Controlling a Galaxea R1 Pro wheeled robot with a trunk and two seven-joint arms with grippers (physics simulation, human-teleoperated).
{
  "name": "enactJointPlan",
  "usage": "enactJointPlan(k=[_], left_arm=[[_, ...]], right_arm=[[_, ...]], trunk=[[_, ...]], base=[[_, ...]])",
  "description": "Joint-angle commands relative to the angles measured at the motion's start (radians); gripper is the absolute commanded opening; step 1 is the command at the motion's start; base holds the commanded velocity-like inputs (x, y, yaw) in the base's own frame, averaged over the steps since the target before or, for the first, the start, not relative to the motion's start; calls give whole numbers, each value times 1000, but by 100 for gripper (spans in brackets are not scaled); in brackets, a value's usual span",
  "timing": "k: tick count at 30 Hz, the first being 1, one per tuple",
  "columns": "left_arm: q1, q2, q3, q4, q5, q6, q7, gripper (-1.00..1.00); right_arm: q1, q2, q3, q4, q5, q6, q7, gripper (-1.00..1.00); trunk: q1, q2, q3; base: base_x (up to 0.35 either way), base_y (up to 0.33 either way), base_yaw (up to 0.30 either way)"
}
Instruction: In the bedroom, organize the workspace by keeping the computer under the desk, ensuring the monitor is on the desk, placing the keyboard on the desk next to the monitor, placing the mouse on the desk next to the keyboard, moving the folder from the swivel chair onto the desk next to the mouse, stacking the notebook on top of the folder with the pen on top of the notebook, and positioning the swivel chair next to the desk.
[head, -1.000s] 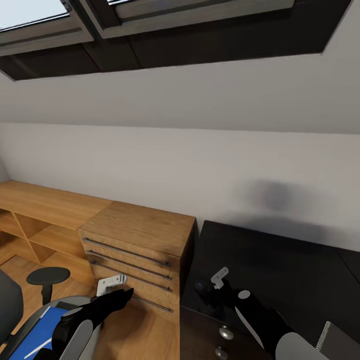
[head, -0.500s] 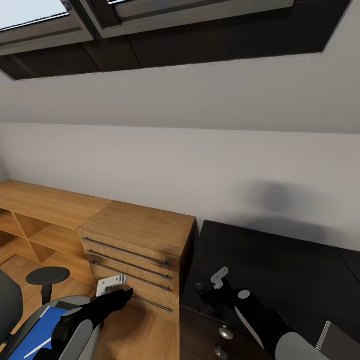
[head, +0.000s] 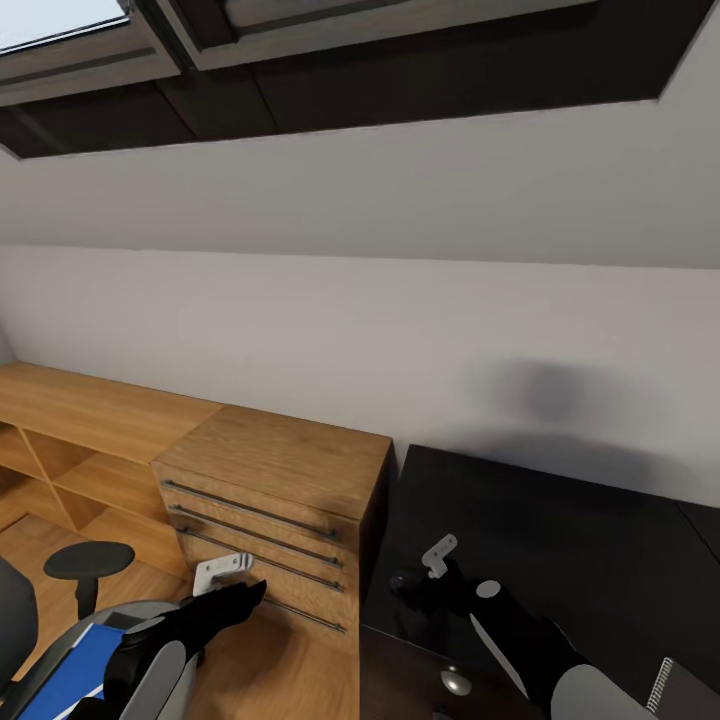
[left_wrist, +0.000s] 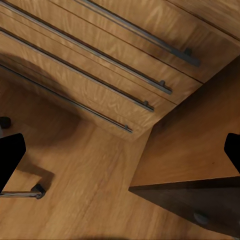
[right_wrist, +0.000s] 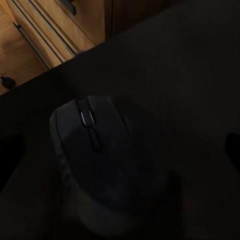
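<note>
The right claw (head: 412, 580) hangs low over the near left corner of the long black-topped worktop (head: 560, 530), and the right wrist view shows the small black rounded mouse (right_wrist: 100, 165) lying on that surface between the two dark fingertips at the frame edges; the jaws stand wide apart and released, with no contact on the mouse visible. This placement suits setting the mouse on the worktop, though the keyboard it must sit beside cannot be located from these views. The left claw (head: 232, 585) hovers over the wooden floor in front of the light wooden drawer unit with long metal bar handles (head: 275, 480); its fingertips sit far apart at the edges of the left wrist view, released and empty, a plausible standby before reaching for the chair. The thin flat bright blue folder (head: 75, 670) lies on the seat of the grey padded swivel chair (head: 20, 620) at near left, cut off by the frame edge and partly covered by the left arm. A spiral-bound edge, likely the notebook (head: 668, 685), is cropped at near right. The mouse's black-on-black outline is hard to make out in the head view.
</note>
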Motion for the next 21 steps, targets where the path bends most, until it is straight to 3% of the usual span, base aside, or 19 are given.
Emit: enactJointPlan(k=[1, 4, 12, 21], left_arm=[[-1, 1, -1, -1, 10, 1, 10, 100], [-1, 1, 1, -3, 10, 1, 11, 100], [-1, 1, 0, -4, 10, -2, 12, 100], [-1, 1, 0, -4, 10, -2, 12, 100]], right_arm=[[-1, -1, 4, -2, -2, 7, 1, 100], [-1, -1, 5, -2, -2, 7, 2, 100], [-1, -1, 5, -2, -2, 8, 2, 100], [-1, -1, 5, -2, -1, 7, 2, 100]], trunk=[[0, -1, -1], [0, -1, -1], [31, -57, -26], [38, -71, -33]], base=[[0, 0, 0], [0, 0, 0], [0, 0, 0], [0, 0, 0]])
